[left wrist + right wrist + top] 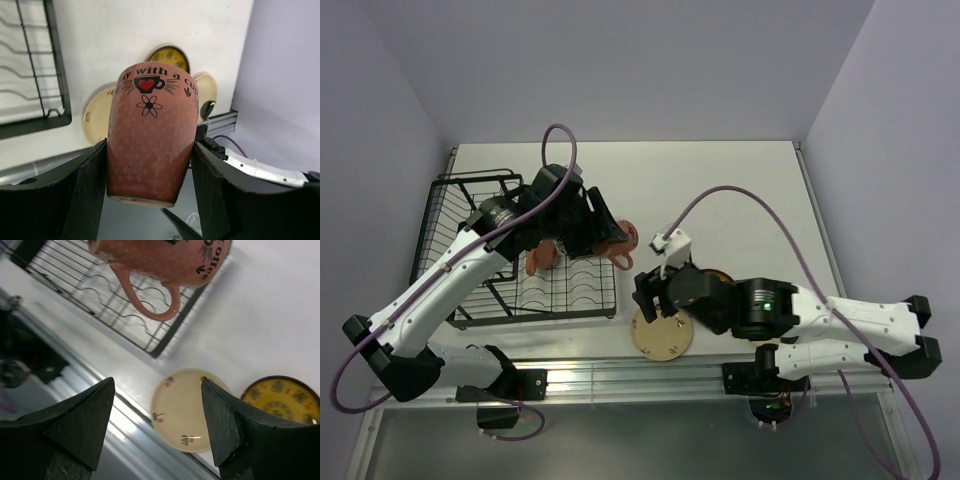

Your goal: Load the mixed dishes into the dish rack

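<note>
On the white table (740,190), the black wire dish rack (570,285) is seen at the left. To its right, one cream plate (186,410) is shown lying flat directly beneath the right gripper (157,382), whose fingers are spread wide with nothing between them. The mustard-yellow plate (280,400) is set just beside that plate. A pinkish-orange mug (150,125) is gripped by its sides in the left gripper (149,145) and is carried in the air near the rack's right edge. A second orange shape (542,258), probably another mug, is glimpsed over the rack, partly hidden by the arm.
</note>
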